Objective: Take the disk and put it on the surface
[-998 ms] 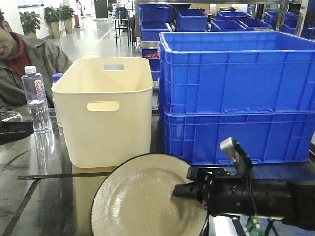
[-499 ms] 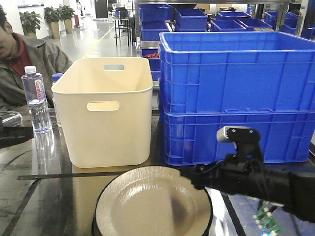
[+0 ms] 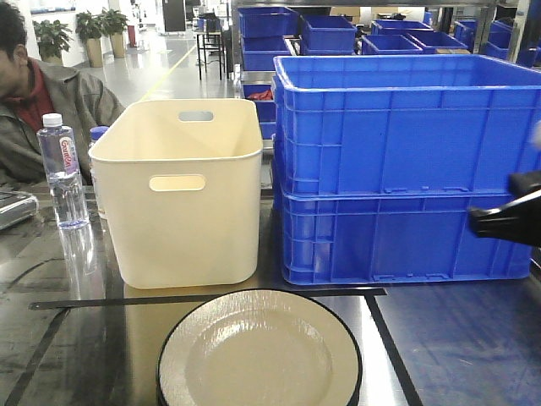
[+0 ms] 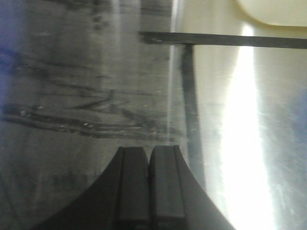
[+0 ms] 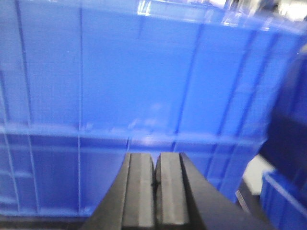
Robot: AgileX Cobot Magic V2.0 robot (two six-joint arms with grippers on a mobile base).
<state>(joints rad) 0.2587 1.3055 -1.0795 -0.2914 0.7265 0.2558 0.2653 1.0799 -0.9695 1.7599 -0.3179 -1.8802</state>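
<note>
Right gripper is faced by blue crates; the disk is laid on the surface by a cream bin. It and left gripper are pressed together, empty.

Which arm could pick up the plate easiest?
Probably left: the left gripper, jaws shut, hangs over the tabletop by the tape corner. The right gripper faces the blue crates, away from the plate.

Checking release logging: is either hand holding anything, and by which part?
Nothing is held. The left hand and right hand are both shut on nothing; the disk lies free on the surface.
</note>
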